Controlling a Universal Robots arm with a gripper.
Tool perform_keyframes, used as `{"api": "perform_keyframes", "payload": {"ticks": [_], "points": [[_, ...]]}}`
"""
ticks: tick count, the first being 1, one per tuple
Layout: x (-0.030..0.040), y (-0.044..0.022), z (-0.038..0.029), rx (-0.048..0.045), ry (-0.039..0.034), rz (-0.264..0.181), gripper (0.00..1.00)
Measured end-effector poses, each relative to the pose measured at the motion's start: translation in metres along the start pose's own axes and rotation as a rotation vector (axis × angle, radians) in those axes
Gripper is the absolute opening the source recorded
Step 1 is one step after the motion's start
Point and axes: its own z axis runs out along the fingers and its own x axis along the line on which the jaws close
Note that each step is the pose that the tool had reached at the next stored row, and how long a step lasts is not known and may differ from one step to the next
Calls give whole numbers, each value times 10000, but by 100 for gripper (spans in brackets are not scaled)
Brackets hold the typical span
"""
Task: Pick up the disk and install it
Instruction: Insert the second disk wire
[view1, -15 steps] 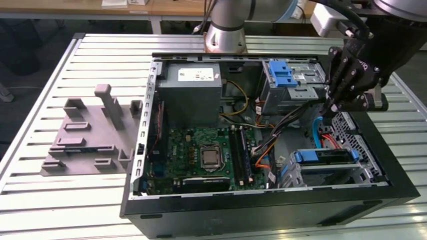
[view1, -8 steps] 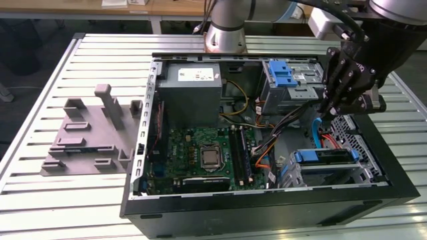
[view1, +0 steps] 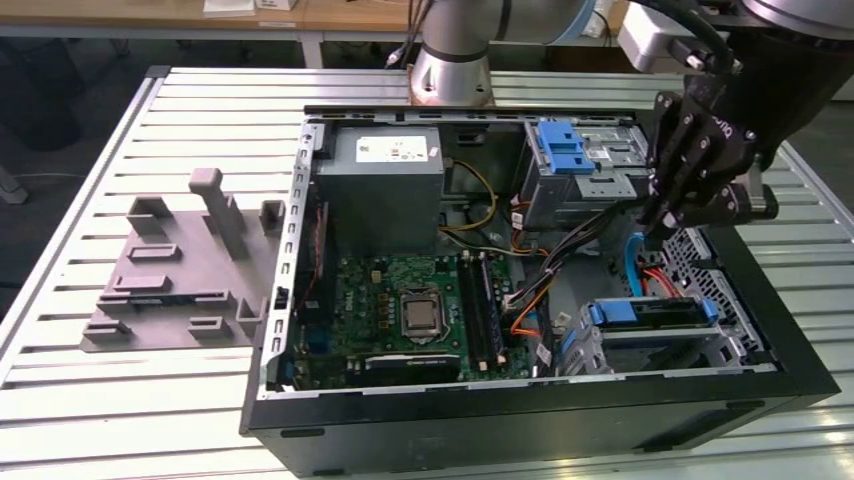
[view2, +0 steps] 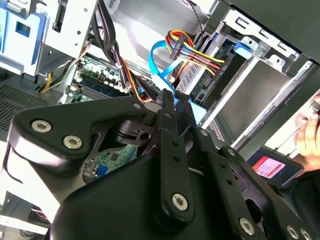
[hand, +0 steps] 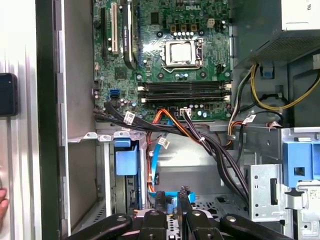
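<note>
The disk (view1: 654, 313), dark with a blue plastic carrier along its top edge, sits inside the lower drive bay of the open computer case (view1: 307, 250), at the exterior view's lower right. Its blue carrier (view2: 239, 48) also shows in both wrist views (hand: 126, 161), and coloured power wires (view2: 197, 47) run to the bay. My gripper (view1: 654, 225) hangs above that bay, apart from the disk. Its black fingers stand close together (view2: 169, 97) (hand: 172, 195), with a blue data cable (view1: 625, 265) just past the tips. I see nothing clamped between them.
An upper metal drive cage with a blue latch (view1: 574, 150) and a grey power-supply box (view1: 387, 190) stand at the back of the case, the motherboard (view1: 414, 310) in the middle. A grey fixture (view1: 180, 265) lies on the exterior view's left. A person's hand (view2: 310, 125) and a dark device (view2: 270, 167) are beside the case.
</note>
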Motion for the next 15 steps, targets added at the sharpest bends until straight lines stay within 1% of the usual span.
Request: {"api": "perform_keyframes", "payload": {"ticks": [2,4,6,9,12,15], "points": [[-7,1,-9,3,76,1,24],[-19,1,-10,6,129,1,24],[-32,2,-4,7,143,1,24],[-35,2,27,8,156,2,24],[-36,1,71,10,193,2,24],[-37,1,114,13,248,3,24]]}}
